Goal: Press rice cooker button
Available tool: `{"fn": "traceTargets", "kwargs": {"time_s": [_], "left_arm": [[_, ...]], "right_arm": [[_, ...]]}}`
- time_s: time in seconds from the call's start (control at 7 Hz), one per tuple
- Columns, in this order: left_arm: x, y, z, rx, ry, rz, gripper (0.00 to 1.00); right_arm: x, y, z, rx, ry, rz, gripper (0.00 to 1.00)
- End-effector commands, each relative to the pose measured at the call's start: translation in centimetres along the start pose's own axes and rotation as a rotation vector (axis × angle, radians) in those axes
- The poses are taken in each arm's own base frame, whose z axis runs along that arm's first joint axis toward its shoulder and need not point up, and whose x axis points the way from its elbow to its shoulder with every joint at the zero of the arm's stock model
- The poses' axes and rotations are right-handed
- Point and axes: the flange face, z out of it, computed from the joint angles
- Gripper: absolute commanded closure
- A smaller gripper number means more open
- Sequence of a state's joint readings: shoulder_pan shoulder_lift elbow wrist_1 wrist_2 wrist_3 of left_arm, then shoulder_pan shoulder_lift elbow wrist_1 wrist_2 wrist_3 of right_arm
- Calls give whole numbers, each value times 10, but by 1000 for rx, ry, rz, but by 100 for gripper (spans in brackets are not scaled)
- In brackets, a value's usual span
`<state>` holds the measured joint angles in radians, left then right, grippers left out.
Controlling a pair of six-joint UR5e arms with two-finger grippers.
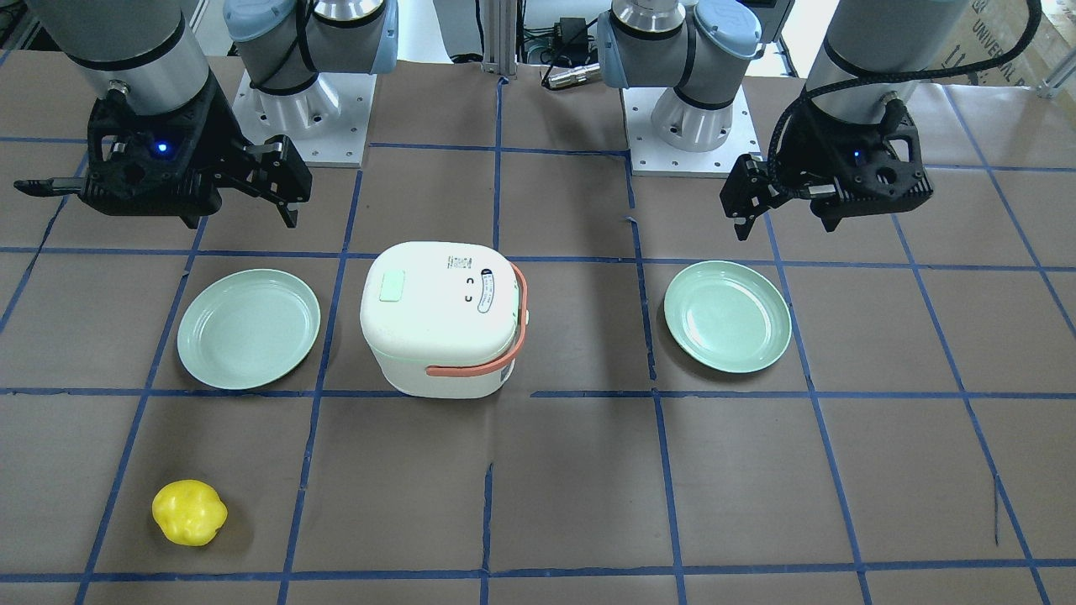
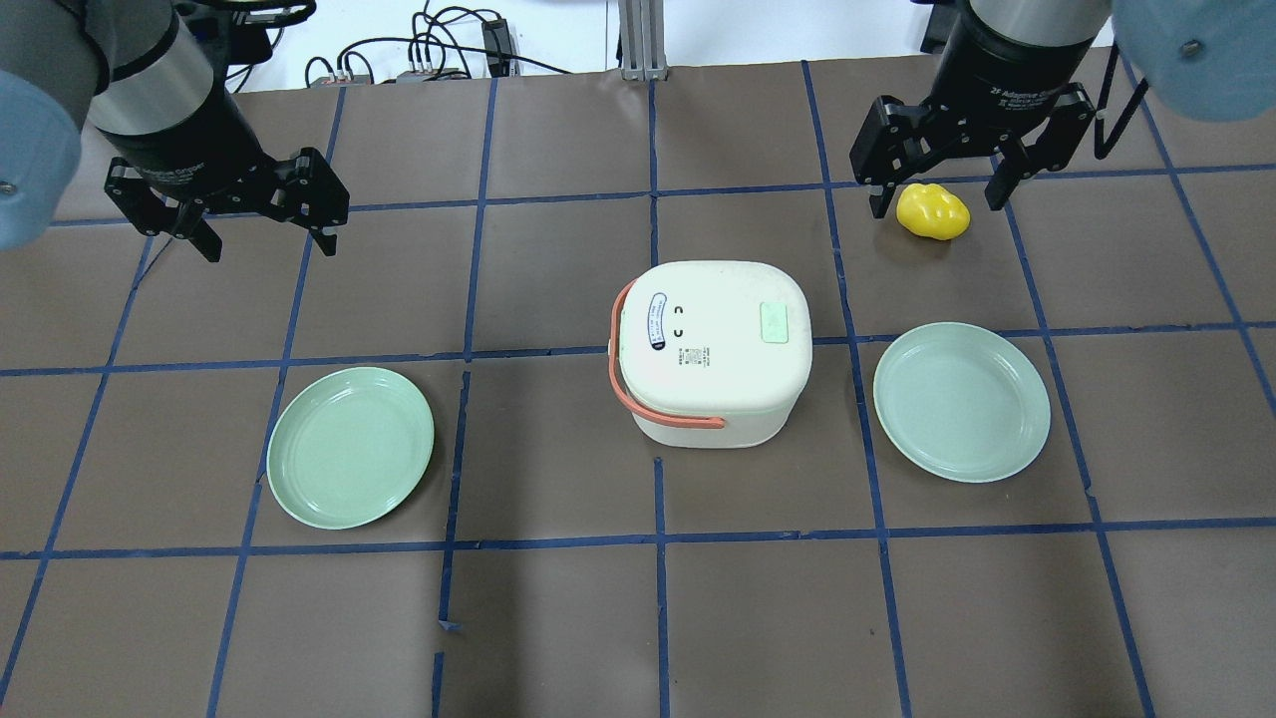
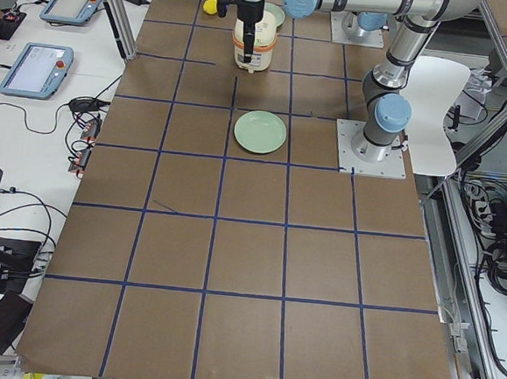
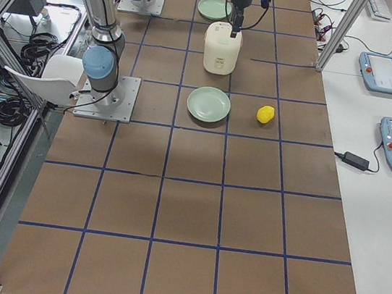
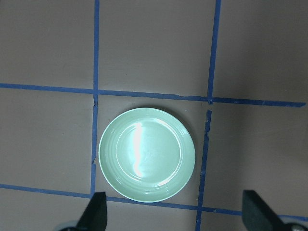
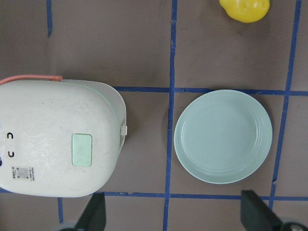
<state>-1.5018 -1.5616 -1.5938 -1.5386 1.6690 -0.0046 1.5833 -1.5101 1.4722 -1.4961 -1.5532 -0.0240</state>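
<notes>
Resting cooker (image 2: 710,349), apart from right claw (image 2: 936,197)

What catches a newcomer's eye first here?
The white rice cooker with an orange handle at the table's centre, a pale green button on its lid. Round pale green plates flank it, a left plate and a right plate; a yellow lumpy object sits beyond the right one. The left end effector and right end effector hang open above.

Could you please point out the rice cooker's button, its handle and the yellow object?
button (image 2: 775,323): overhead view, middle of the green pad.
handle (image 2: 686,421): overhead view, its straight orange front bar.
yellow object (image 2: 933,211): overhead view, its middle.
</notes>
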Motion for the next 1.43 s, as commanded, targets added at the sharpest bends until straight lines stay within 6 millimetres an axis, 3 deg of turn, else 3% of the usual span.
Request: {"fn": "traceTargets", "kwargs": {"time_s": [0.0,1.14,1.29], "left_arm": [[0,0,0,0,0,0,0],[0,0,0,0,0,0,0],[0,0,0,0,0,0,0]], "right_arm": [[-1,0,0,0,-2,1,0],[-2,1,-4,8,-4,13,1],[-2,1,-4,9,-4,13,10]]}}
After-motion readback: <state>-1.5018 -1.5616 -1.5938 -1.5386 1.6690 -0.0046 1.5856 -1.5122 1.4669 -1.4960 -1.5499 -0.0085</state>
